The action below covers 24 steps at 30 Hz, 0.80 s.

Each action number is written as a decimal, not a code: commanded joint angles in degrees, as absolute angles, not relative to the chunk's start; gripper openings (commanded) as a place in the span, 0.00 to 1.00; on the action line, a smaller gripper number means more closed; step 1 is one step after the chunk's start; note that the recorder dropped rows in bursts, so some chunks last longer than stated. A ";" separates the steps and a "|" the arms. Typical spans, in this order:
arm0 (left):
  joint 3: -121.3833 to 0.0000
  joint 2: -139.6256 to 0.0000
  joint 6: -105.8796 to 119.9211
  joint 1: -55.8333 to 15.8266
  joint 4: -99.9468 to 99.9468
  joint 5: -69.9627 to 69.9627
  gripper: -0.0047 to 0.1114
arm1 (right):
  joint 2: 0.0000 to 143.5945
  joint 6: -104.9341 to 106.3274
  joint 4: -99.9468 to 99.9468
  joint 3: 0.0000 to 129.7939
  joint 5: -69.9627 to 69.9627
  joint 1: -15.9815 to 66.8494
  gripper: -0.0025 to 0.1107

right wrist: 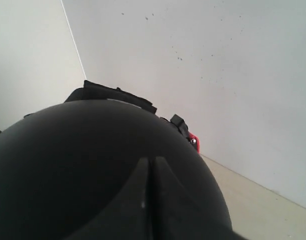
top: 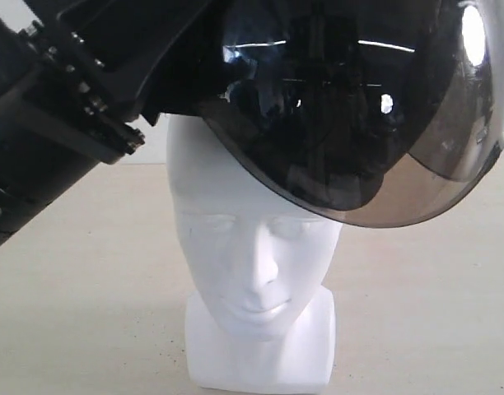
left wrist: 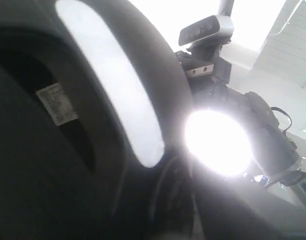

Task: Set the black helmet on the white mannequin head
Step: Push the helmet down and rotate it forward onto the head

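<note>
The helmet point(top: 318, 107) is held in the air, tilted, at 12 to 1 o'clock of the head point(top: 252, 247) in the exterior view. Its lower rim and smoky visor point(top: 450, 164) cross in front of the brow, so the crown is hidden. Whether shell and head are touching cannot be told. The head is stood upright on the table point(top: 433, 313), facing the camera.

The left arm point(top: 54, 123) is brought in from 10 o'clock and meets the helmet's edge. The dark lining and a white sticker point(left wrist: 55, 102) are shown to the left wrist, but no gripper fingers, so the left gripper's state cannot be told. In the right wrist view, a dark split wedge point(right wrist: 150, 200) is seen lying on the shell; whether the right gripper is closed or merely resting cannot be told.

The lift and carry are judged done. Levelling, lowering over the crown and release are judged left.
</note>
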State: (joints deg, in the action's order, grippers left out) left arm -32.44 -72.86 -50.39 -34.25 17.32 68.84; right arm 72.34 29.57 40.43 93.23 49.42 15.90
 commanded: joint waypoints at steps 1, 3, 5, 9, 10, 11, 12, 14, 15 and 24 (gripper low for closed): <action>-30.91 -70.32 -46.01 -33.16 12.53 69.96 0.08 | 72.72 30.01 40.38 92.54 52.49 16.01 0.02; -30.68 -70.32 -45.65 -33.16 12.27 69.96 0.08 | 72.72 30.01 40.96 92.54 53.06 16.01 0.02; -30.45 -70.32 -45.65 -33.16 12.36 69.96 0.08 | 72.72 30.24 41.39 92.54 53.29 16.01 0.02; -30.46 -70.32 -45.65 -33.16 12.42 69.96 0.08 | 72.72 30.53 41.62 92.54 53.57 16.01 0.02; -30.46 -70.32 -45.65 -33.16 12.42 69.96 0.08 | 72.72 31.08 41.74 92.54 53.66 16.01 0.02; -30.46 -70.32 -45.65 -33.16 12.42 69.96 0.08 | 72.72 31.92 42.32 92.54 53.81 16.01 0.02; -30.46 -70.32 -45.65 -33.16 12.42 69.96 0.08 | 72.87 33.01 43.30 92.54 54.09 16.01 0.02; -30.23 -70.32 -45.65 -33.16 12.46 69.96 0.08 | 73.46 34.70 46.06 92.54 54.41 16.01 0.02; -30.09 -70.32 -45.65 -33.16 12.33 69.96 0.08 | 74.01 35.14 46.58 92.54 54.55 16.01 0.02; -27.39 -70.32 -45.18 -33.16 10.23 69.96 0.08 | 77.37 40.19 51.36 92.54 54.15 16.01 0.02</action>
State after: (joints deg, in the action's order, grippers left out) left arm -28.19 -71.57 -49.11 -34.01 13.90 68.93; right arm 76.31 37.77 49.59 93.01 51.63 15.90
